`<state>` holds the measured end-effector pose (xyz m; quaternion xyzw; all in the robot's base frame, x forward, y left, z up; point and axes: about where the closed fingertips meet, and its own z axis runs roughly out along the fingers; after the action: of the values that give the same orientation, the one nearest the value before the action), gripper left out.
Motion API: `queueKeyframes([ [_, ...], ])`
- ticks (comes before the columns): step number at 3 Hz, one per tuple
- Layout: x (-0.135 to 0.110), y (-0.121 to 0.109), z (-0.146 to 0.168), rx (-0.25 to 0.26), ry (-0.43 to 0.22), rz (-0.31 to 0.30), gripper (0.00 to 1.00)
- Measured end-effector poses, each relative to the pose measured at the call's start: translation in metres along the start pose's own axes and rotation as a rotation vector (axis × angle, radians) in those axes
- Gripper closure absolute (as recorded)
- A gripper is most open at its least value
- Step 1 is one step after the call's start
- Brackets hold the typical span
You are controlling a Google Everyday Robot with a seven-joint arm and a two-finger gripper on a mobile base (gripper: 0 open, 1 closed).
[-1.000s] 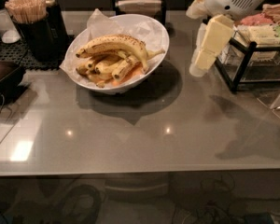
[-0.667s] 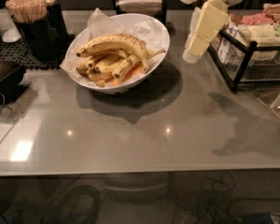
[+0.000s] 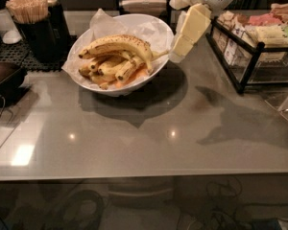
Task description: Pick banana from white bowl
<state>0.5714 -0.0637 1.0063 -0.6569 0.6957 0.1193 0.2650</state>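
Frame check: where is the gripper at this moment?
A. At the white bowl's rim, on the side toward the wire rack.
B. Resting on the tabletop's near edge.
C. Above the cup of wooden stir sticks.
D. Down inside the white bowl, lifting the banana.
A: the gripper hangs at the rim of the white bowl on the wire rack side, near the stem end of the banana, which lies in the bowl.
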Motion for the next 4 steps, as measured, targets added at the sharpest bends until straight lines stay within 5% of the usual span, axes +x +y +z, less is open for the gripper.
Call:
queueKeyframes([
  [3, -0.054, -0.048, 0.098, -0.1, -0.013, -0.033, 0.0],
  [4, -0.056, -0.049, 0.099, -0.099, -0.015, -0.035, 0.18],
])
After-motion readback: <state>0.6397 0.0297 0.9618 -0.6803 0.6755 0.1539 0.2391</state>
